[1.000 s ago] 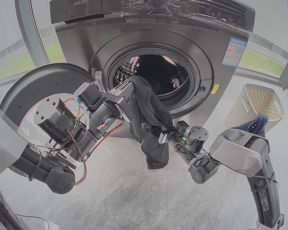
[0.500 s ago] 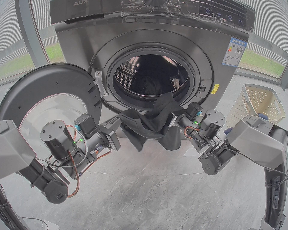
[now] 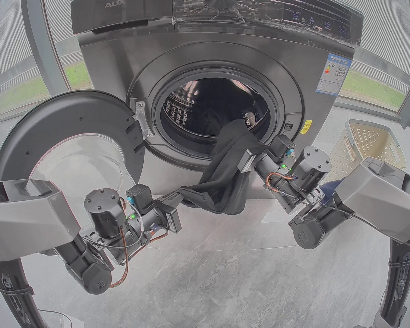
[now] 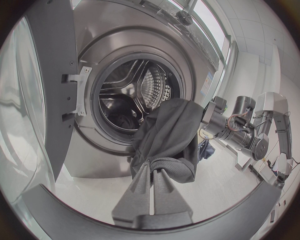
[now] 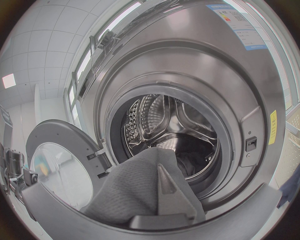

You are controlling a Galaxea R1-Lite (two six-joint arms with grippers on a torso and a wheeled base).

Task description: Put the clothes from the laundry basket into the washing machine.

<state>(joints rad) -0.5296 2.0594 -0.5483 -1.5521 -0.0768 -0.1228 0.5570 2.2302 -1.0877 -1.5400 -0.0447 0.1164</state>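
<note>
The left hand (image 4: 152,165) and right hand (image 5: 157,176) each pinch the black garment (image 3: 222,175), whose sagging middle could snag on the washing machine (image 3: 294,81) rim and fall out.

Grey marbled floor tiles (image 3: 213,277) lie underfoot; a grey window post (image 3: 40,47) stands left; green grass (image 3: 371,87) shows outside.

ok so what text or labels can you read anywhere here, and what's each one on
Brand lettering, top panel of the washing machine: cut by the picture's edge, not quoted.
Energy label on its front: print too small to read.
Yellow sticker by the door opening: too small to read.
Control panel symbols: blurred under film.
</note>
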